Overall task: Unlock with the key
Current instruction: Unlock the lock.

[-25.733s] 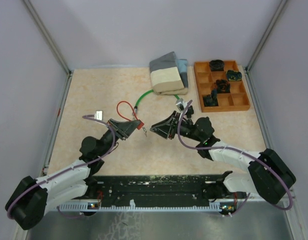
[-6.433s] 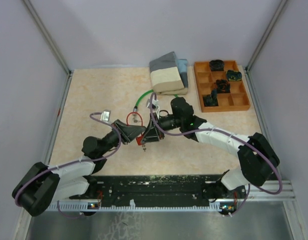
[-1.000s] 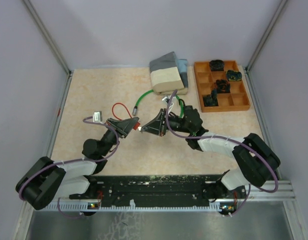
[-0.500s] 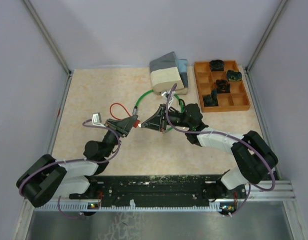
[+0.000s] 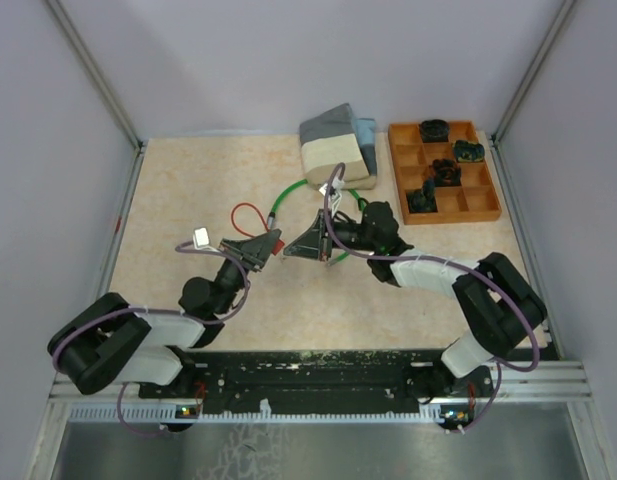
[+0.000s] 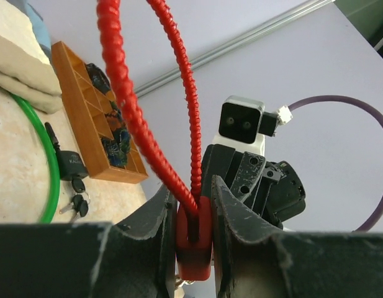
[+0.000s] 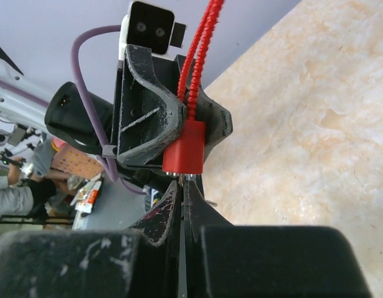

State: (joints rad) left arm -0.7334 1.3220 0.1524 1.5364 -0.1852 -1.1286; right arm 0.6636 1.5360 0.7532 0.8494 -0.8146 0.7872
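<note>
Left gripper (image 5: 266,246) and right gripper (image 5: 290,251) nose to nose at frame centre, clamped lock (image 5: 274,244) and pinched key (image 7: 184,186) filling gap; no passage between. Red loop (image 5: 250,216) arcs up-left of left gripper. Green cable (image 5: 286,197) curves just behind right gripper, under its wrist. Folded cloth (image 5: 336,148) blocks top centre, tray (image 5: 480,200) upper right. Bare table (image 5: 178,180) at upper left and lower centre leaves passage. Walls bound left, right, far sides.

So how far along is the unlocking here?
Done: the left tool is clamped on the red lock, and the right tool pinches the key. In hand: the key tip is at the lock's bottom end. Left: turning it and freeing the red cable, which looks fastened at the body.
</note>
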